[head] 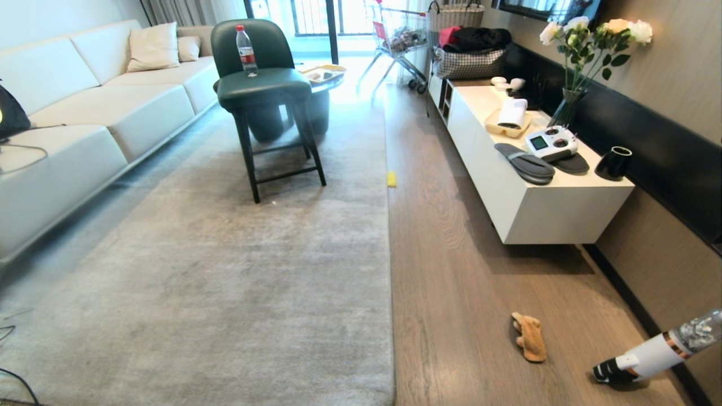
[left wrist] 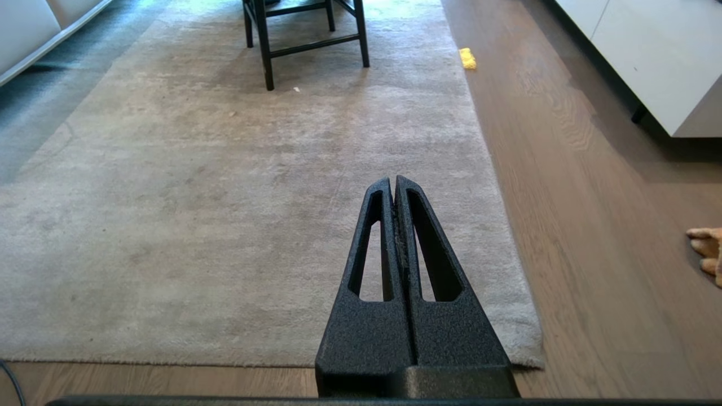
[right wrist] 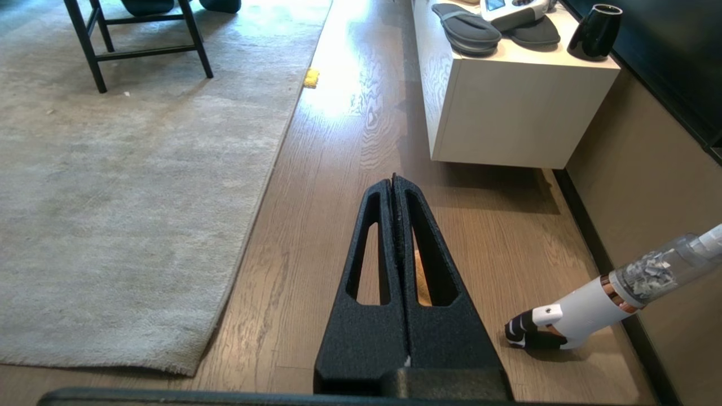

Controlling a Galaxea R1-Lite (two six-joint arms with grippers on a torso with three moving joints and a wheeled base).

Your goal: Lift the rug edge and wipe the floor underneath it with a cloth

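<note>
The large pale grey-beige rug [head: 225,270] lies flat, its right rug edge [head: 389,282] running along the wood-grain floor [head: 462,293]. Its rounded near corner [left wrist: 527,349] shows in the left wrist view, beside my left gripper [left wrist: 393,179], which hangs shut and empty above the rug. The orange fluffy cloth [head: 529,336] lies crumpled on the floor right of the rug. My right gripper [right wrist: 392,177] is shut and empty above the floor. A strip of the cloth [right wrist: 420,282] shows through its finger slot. Neither arm appears in the head view.
A dark green chair [head: 265,84] with a bottle stands on the rug. A white low cabinet [head: 536,192] lines the right wall and a handheld vacuum [head: 654,355] leans near it. A small yellow block [head: 391,179] lies by the rug's edge. The sofa [head: 84,124] is on the left.
</note>
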